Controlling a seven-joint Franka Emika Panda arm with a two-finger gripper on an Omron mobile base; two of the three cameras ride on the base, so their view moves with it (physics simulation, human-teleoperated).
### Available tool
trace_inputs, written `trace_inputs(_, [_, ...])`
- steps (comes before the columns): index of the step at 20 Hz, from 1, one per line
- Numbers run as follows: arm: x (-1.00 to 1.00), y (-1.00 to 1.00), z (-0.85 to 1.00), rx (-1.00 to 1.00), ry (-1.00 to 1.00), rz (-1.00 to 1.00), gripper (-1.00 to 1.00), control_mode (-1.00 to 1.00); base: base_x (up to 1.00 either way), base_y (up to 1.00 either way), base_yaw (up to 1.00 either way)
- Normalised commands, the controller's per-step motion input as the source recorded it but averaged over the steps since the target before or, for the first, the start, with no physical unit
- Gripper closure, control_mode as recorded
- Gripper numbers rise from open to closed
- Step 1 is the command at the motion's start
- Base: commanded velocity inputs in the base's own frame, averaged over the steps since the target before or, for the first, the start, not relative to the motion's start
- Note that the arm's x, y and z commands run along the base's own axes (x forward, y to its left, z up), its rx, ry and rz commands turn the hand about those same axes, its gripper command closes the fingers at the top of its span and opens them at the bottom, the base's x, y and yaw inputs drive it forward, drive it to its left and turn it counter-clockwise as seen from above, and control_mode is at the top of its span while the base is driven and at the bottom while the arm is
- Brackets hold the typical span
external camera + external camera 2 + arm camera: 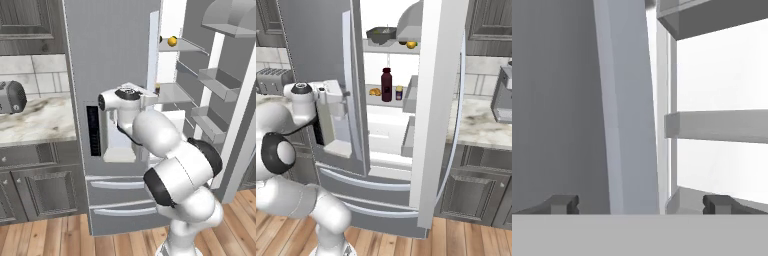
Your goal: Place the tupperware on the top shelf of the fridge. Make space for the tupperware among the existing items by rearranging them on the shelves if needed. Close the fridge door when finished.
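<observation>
The fridge (311, 40) has its left door slightly ajar and its right door (436, 100) swung wide open. The dark grey tupperware (381, 34) sits on the top shelf (388, 48), with a yellow fruit (411, 45) to its right. One shelf down stand a maroon bottle (386, 85), a small can (399, 93) and a bread roll (375, 92). My gripper (639, 204) is open and holds nothing. It hovers in front of the slightly ajar left door's inner edge (629, 110), level with the middle shelf, outside the fridge.
The open door's grey bins (215, 82) jut out on the right. A toaster (271, 80) stands on the marble counter left of the fridge, and another appliance (503, 95) on the counter to the right. Dark cabinets sit below, and two drawers (356, 185) under the doors.
</observation>
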Motion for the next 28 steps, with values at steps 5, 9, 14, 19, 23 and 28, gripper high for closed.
trace_inputs(5, [0.52,-0.31,0.02,0.03,0.03,0.01,-1.00,-1.00,0.00,0.00,0.00])
trace_inputs(9, [0.05,-0.15,0.02,0.05,0.04,0.01,-1.00,-1.00,0.00,0.00,0.00])
trace_inputs(14, [-0.17,-0.04,0.38,0.02,-0.05,0.02,-1.00,-1.00,0.00,0.00,0.00])
trace_inputs(19, [-0.60,0.00,0.63,0.00,-0.15,0.06,-1.00,-1.00,0.00,0.00,0.00])
trace_inputs(23, [-1.00,0.00,0.51,0.00,-0.04,0.05,-1.00,-1.00,0.00,0.00,0.00])
trace_inputs(28, [-1.00,-0.04,0.37,0.05,0.00,0.05,-1.00,-1.00,0.00,0.00,0.00])
